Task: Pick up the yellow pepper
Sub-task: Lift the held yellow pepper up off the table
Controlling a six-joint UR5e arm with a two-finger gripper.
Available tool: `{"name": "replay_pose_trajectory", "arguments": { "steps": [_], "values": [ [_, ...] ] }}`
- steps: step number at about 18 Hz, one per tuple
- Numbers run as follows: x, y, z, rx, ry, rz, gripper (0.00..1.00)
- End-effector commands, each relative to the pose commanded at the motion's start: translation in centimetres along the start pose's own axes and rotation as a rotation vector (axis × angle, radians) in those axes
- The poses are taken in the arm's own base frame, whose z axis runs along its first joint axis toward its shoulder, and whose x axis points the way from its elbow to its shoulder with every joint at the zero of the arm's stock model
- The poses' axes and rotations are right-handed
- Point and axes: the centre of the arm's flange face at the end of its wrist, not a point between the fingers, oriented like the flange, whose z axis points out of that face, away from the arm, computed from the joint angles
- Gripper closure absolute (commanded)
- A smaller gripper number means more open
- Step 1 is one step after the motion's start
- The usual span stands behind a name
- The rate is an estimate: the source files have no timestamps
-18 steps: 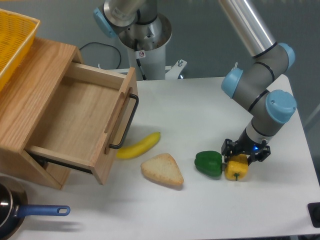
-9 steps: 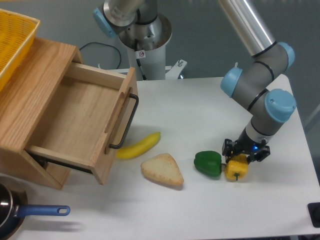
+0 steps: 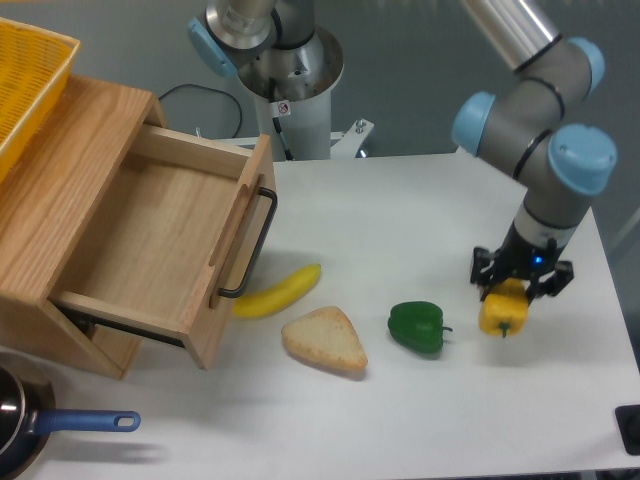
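The tool (image 3: 522, 283) grips the yellow pepper (image 3: 503, 313) from above, right of the green pepper (image 3: 416, 327) and already several centimetres clear of the counter (image 3: 400, 220), with the lift under way.

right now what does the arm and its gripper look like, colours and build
The arm is made of silver-grey metal tubes joined by rounded grey joint housings with light blue end caps. Its wrist narrows to a small black two-finger gripper showing a tiny blue light. No loose cables or printed markings show on the arm itself.
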Motion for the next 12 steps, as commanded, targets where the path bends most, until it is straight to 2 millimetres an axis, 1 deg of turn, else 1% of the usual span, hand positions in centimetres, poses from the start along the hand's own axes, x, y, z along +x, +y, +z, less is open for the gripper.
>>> {"name": "replay_pose_trajectory", "arguments": {
  "steps": [4,6,9,11,12],
  "values": [
    [0.8,0.8,-2.3,-0.033,0.004,0.141,0.86],
    [0.3,1.9,-3.0,-0.066,-0.01,0.184,0.86],
    [0.2,2.6,-3.7,-0.106,0.004,0.257,0.86],
    [0.0,3.6,-4.3,-0.132,0.034,0.299,0.86],
    [0.1,3.6,-4.3,-0.133,0.04,0.307,0.86]
  ]
}}
